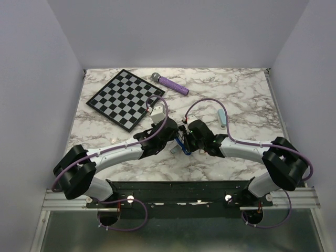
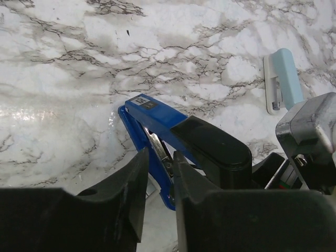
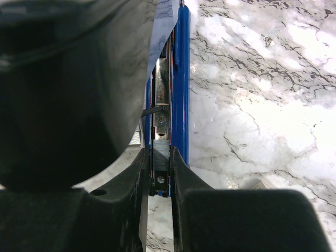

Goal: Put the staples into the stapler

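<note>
Small dark-blue mini stapler point(image 1: 181, 144) w/ black & silver metal parts: mid white-marble desk point(image 1: 241, 94), hinged open betw. both arms. R jaws: pinching silver metal near one end, prob. to steady it. L jaws: above stapler, narrowly apart; grip unclear.

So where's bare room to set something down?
Bare table lies far right, between the purple stick and the wall, and right of the pale blue bar. The middle is crowded: left gripper and right gripper meet at the stapler; the checkerboard fills the far left.
</note>
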